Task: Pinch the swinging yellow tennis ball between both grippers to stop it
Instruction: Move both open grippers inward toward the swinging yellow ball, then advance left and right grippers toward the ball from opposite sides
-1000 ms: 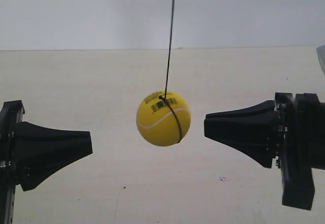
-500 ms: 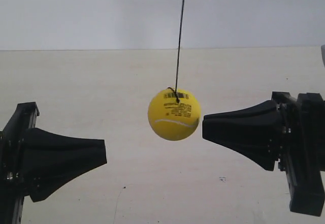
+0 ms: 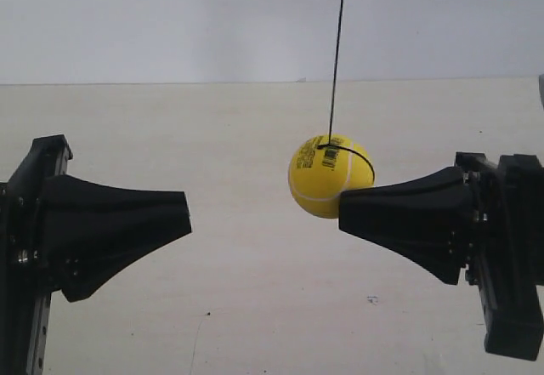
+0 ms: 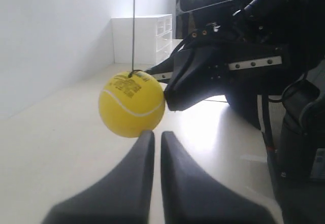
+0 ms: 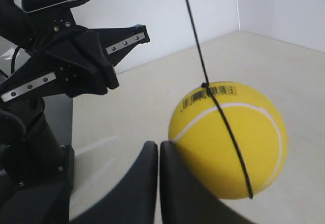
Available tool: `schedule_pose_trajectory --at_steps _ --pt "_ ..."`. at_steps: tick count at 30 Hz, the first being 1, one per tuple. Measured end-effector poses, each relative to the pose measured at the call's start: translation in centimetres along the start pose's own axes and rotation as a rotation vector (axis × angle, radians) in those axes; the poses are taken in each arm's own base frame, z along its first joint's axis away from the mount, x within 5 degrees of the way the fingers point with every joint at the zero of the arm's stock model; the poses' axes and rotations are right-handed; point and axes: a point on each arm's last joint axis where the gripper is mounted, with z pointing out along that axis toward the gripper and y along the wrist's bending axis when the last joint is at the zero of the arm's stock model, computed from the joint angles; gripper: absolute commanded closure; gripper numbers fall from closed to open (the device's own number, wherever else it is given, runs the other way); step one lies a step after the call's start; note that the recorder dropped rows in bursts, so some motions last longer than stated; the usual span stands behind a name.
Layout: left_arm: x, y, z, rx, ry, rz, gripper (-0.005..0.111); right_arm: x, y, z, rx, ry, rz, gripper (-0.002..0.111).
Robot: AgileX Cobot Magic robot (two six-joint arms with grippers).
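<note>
Swinging toward 3 o'clock since half a second ago, the ball [image 3: 327,175] has left the middle of the exterior view and now touches the tip of the right pincer [image 3: 344,212]. The left pincer [image 3: 187,215] has pushed a little farther in from 9 o'clock. Each pincer has its two fingers drawn together, with only a thin slit between them in the wrist views, and neither grips anything. The right pincer's blunt tip meets the ball at about the ball's 4 o'clock, and the right wrist view shows the ball just beyond those fingertips. The left pincer stands well apart, at the ball's 8 o'clock. A thin black string [image 3: 337,52] rises from the ball's top toward 12 o'clock, leaning slightly to 1 o'clock. White seams and a barcode label show on the yellow ball. Below lies a pale table [image 3: 255,307], with a white wall [image 3: 170,18] behind.
</note>
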Motion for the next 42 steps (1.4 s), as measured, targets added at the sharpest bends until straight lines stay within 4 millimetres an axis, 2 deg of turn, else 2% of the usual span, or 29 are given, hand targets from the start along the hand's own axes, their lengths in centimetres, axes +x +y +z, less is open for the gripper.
schedule_pose_trajectory --at_steps 27,33,42 --pt "0.0 -0.3 0.2 0.017 -0.003 0.051 0.102 0.0 -0.2 0.0 0.026 0.002 0.005 0.108" --pt "1.1 0.3 0.6 0.016 0.03 0.028 0.102 0.4 -1.8 -0.2 0.202 0.043 0.031 0.108" --pt "2.6 1.5 1.4 0.006 0.068 0.01 0.102 0.3 -1.9 -0.2 0.206 0.026 0.019 0.108"
